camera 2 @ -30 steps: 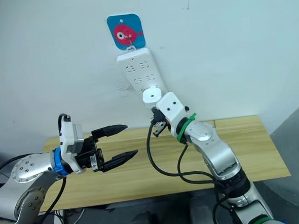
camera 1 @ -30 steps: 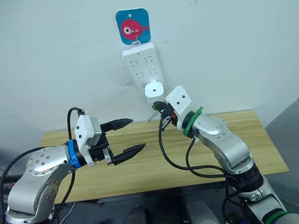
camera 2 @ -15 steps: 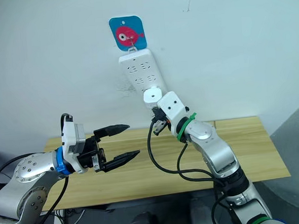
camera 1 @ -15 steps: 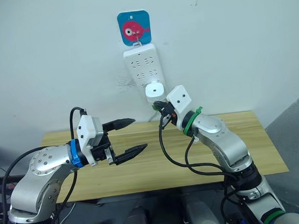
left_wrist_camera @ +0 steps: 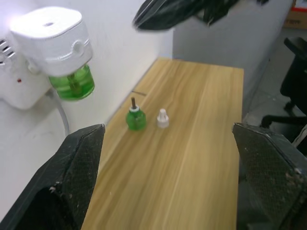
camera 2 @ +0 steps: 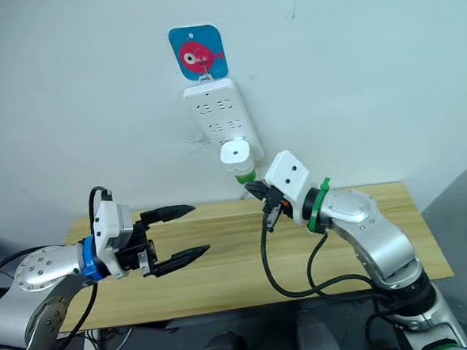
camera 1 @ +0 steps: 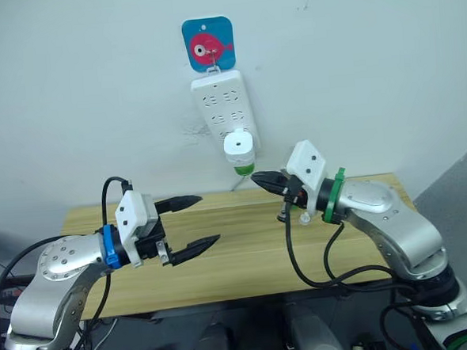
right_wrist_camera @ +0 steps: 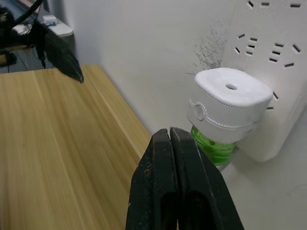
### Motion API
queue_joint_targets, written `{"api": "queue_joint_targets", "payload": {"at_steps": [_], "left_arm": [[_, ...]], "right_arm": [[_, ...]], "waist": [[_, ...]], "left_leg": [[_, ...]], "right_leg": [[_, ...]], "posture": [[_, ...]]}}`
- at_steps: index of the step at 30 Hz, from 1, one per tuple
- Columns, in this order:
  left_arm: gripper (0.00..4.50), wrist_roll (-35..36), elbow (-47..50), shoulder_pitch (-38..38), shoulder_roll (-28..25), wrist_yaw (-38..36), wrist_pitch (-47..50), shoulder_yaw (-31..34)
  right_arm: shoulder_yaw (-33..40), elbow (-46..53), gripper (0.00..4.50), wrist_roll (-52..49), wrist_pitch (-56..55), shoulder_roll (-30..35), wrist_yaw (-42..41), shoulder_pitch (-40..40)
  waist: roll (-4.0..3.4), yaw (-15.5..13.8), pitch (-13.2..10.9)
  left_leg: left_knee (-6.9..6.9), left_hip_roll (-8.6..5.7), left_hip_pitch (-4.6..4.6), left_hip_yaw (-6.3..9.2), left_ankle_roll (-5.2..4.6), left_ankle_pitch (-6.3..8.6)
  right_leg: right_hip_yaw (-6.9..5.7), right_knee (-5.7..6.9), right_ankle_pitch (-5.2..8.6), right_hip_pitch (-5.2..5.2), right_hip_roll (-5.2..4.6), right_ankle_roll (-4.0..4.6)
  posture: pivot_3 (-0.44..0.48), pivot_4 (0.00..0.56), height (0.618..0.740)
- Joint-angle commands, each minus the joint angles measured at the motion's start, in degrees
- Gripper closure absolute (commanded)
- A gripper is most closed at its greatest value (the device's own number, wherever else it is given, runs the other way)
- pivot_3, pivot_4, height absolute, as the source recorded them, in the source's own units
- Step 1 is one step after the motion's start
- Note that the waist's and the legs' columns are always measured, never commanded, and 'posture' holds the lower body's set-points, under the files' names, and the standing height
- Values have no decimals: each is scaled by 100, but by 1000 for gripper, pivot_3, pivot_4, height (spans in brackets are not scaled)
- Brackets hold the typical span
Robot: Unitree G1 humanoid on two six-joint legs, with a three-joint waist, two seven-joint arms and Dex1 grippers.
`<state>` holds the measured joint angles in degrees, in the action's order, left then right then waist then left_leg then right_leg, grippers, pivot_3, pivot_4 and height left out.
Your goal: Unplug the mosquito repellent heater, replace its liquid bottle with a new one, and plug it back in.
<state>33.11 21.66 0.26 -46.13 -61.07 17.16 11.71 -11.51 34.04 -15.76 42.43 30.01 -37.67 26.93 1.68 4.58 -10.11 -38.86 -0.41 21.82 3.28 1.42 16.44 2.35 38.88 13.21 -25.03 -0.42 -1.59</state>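
Observation:
The white mosquito repellent heater [camera 1: 239, 146] sits plugged into the power strip [camera 1: 221, 96] on the wall, with a green liquid bottle [camera 1: 243, 169] screwed in under it. My right gripper [camera 1: 257, 178] is shut on nothing, its tip just right of and below that bottle, apart from it. Over the left half of the table my left gripper [camera 1: 208, 219] hangs wide open and empty. In the left wrist view a second green bottle [left_wrist_camera: 135, 119] with a bare wick stands on the table beside a small white cap [left_wrist_camera: 163, 118].
The wooden table [camera 1: 223, 263] stands against the white wall. A blue hook plate with a red fish [camera 1: 208, 43] holds the power strip. Black cables loop down from my right wrist over the table's right half.
My right gripper has drawn back from the heater, down and to the right, uncovering the green bottle under it. My left gripper has sunk a little and stays open.

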Motion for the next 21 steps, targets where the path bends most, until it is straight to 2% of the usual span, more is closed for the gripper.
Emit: {"api": "queue_joint_targets", "payload": {"at_steps": [1,3,7,12,13,17,21], "left_arm": [[0,-128,-487,-158,-230,-290,-317,329],[0,-161,-708,-209,-323,-399,-401,405],[0,-221,-824,-201,-497,-508,-372,504],[0,-699,-696,102,-920,-441,-289,509],[0,-732,-659,154,-993,-420,-196,503],[0,-1216,-535,314,-1109,-97,-248,492],[0,-1114,-479,339,-1077,-146,-71,507]], "right_arm": [[485,289,4080,-131,-257,521,-385,-74],[765,374,3545,-301,-298,942,-714,-209],[1367,499,2038,-613,-451,1885,-1490,-645],[2136,61,263,-494,-1067,2892,-2213,-1308],[2253,-78,26,-432,-1263,3030,-2323,-1430],[2714,-549,26,-442,-1852,3415,-2862,-1865],[2877,-824,26,-471,-2170,3484,-3061,-1975]], "waist": [[-2,-17,32],[2,-48,57],[4,-146,99],[8,-187,189],[8,-192,208],[8,-258,218],[-2,-294,243]], "left_leg": [[0,-1,1,-3,0,0],[0,-3,1,-16,0,0],[0,-2,2,-24,-2,1],[1,-1,-3,-37,-2,1],[1,0,-5,-37,-2,1],[6,6,-51,-37,-3,2],[16,13,-90,-38,-4,3]], "right_leg": [[-1,-1,0,0,5,0],[2,-2,0,1,15,0],[4,-10,0,2,15,0],[7,-12,1,7,15,0],[6,-14,1,11,15,0],[2,-40,13,71,26,-16],[1,-81,20,123,31,-23]], "posture": [[-28,78,740],[-23,71,740],[-9,59,740],[12,49,740],[15,48,740],[20,44,740],[21,41,740]]}}
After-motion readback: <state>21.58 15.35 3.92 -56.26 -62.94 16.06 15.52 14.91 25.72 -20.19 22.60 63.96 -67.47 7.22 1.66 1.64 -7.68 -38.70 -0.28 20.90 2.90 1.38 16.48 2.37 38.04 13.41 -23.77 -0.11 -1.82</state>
